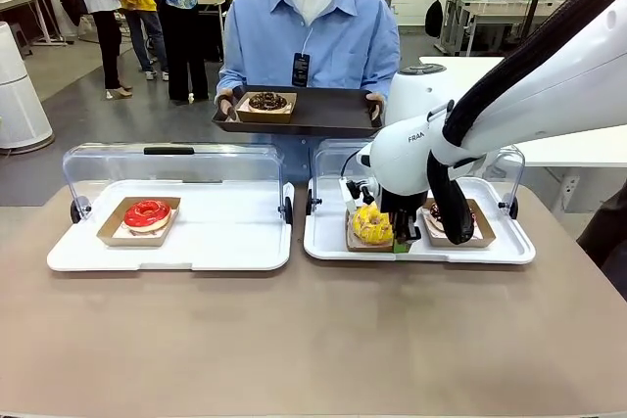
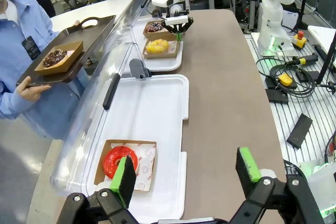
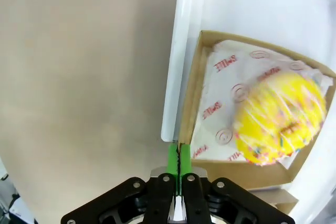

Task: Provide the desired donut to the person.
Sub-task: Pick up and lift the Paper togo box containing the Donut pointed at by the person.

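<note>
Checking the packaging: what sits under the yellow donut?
The yellow donut lies on white printed paper inside a brown cardboard box, which stands on a white tray. The paper directly beneath the donut is covered, and so is the box's floor.

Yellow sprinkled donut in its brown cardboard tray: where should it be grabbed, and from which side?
Pinch the brown cardboard tray by its thin upright wall nearest the robot, from above: the yellow sprinkled donut fills the middle. The right tool grips there.
</note>
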